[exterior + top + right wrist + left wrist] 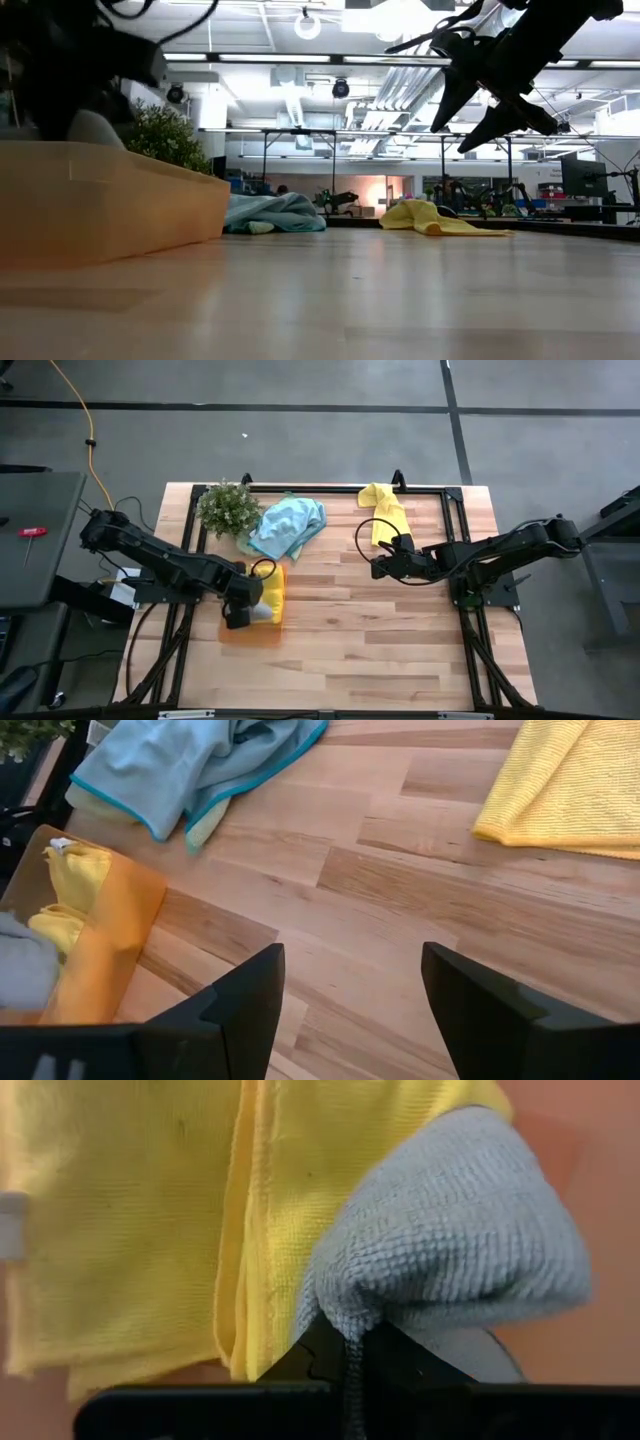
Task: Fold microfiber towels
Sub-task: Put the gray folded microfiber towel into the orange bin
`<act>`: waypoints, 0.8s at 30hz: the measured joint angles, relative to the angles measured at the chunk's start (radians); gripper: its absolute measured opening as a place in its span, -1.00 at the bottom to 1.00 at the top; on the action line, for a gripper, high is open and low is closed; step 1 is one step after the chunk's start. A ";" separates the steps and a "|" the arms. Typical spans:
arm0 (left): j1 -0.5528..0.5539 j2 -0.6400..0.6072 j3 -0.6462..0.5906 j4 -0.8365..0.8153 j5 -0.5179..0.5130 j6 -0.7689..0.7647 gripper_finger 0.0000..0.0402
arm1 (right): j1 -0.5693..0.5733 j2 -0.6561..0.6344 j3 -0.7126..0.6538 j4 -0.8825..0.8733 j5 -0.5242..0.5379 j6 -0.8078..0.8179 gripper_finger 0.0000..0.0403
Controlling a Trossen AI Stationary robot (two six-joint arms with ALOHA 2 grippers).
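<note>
- Your left gripper [345,1365] sits over the orange tray [232,633] at the table's left, fingers clenched on a grey towel [450,1260], likely to lay it on the folded yellow towel [130,1220] there.
- Your right gripper [350,990] hovers mid-table, fingers released and empty, facing the unfolded cloths.
- The blue-teal towel [288,526] and a second yellow towel [384,510] lie crumpled at the far edge, awaiting folding.

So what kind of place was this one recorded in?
Probably a robotics lab or workshop: ceiling pipes and strip lights overhead, more metal frames behind, a wooden table on a concrete floor.
</note>
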 joint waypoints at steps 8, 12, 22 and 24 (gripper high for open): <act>-0.001 -0.020 0.277 -0.181 -0.060 0.179 -1.00 | 0.000 0.000 0.000 -0.008 0.001 -0.006 0.14; 0.000 -0.015 0.329 -0.239 -0.275 0.212 -1.00 | 0.000 0.000 0.000 -0.007 0.000 -0.006 0.14; -0.152 0.085 0.210 -0.249 -0.369 -0.042 -1.00 | 0.000 0.000 0.000 -0.010 -0.002 -0.007 0.14; -0.208 0.134 0.208 -0.238 -0.361 -0.117 -1.00 | 0.000 0.000 0.000 -0.017 -0.002 -0.008 0.14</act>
